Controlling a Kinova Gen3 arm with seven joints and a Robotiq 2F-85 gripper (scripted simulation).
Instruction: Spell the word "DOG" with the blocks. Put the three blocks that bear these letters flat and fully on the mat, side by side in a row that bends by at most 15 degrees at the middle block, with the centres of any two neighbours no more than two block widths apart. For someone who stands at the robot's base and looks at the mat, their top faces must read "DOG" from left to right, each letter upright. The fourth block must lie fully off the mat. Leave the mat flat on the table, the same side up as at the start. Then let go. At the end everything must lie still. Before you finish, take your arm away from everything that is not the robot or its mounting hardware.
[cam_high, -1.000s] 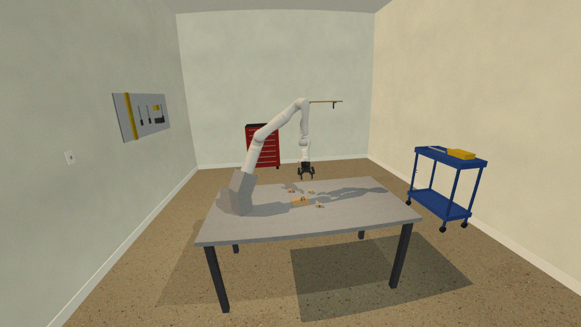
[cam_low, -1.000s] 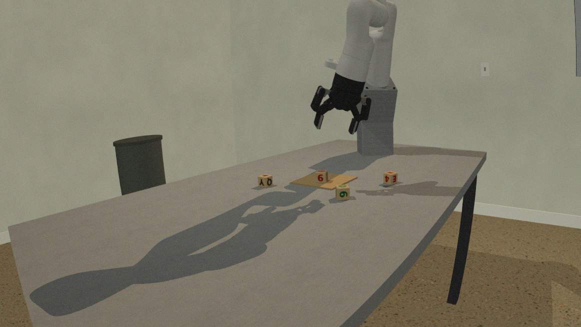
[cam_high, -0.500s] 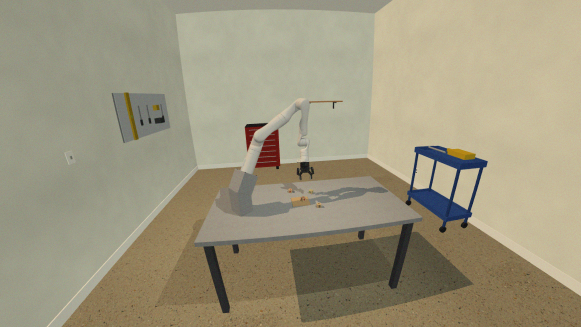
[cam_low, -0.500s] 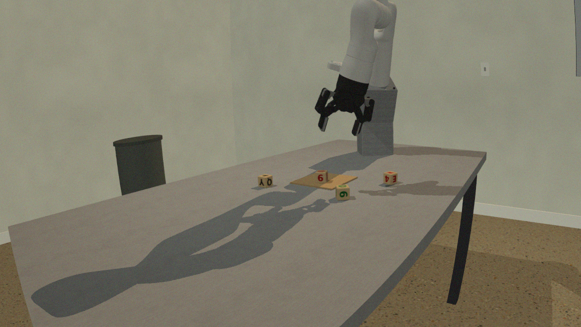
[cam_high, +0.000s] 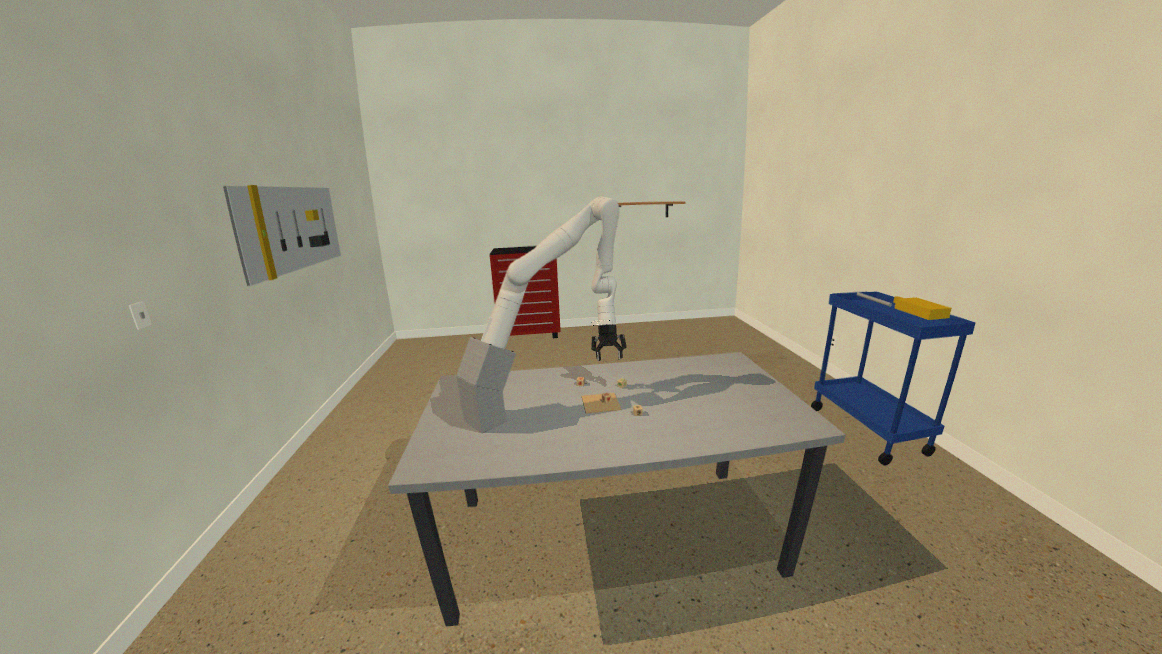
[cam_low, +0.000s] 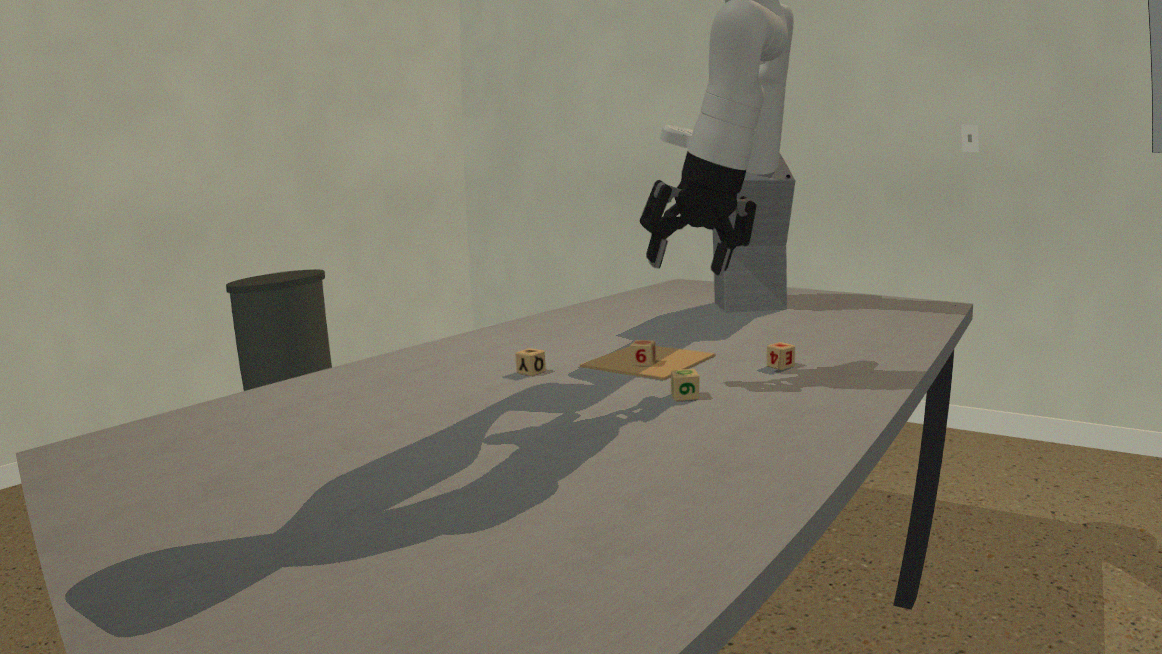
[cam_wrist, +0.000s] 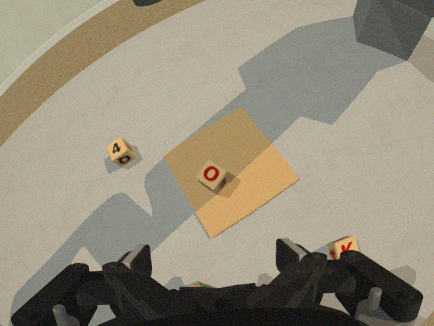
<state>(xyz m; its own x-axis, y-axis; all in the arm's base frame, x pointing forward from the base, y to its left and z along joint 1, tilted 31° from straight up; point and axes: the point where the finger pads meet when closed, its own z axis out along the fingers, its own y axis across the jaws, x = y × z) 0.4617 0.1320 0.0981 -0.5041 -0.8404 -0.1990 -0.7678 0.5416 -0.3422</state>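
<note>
A long gray table (cam_high: 520, 450) (cam_low: 390, 503) (cam_wrist: 45, 165) fills the middle of the room. A white robot arm (cam_high: 552, 243) (cam_low: 735, 81) rises from its gray pedestal (cam_high: 479, 394) (cam_low: 752, 276) (cam_wrist: 385, 30), bends at a high elbow and drops steeply over the table. At its end, the black gripper (cam_high: 609, 355) (cam_low: 687, 268) (cam_wrist: 213, 257) points downward, fingers spread wide, holding nothing and raised above the table. Below lies a flat, square tan mat (cam_high: 597, 408) (cam_low: 601, 365) (cam_wrist: 250, 190). On it sits a block with a red O on top (cam_high: 607, 397) (cam_low: 642, 353) (cam_wrist: 211, 175). Three more blocks are off the mat: a black-lettered one (cam_high: 637, 410) (cam_low: 530, 362) (cam_wrist: 120, 151), a red-lettered one with K on top (cam_high: 579, 381) (cam_low: 780, 356) (cam_wrist: 345, 247), and a green-lettered one (cam_high: 621, 382) (cam_low: 684, 385) near a mat corner, mostly hidden in the wrist view.
</note>
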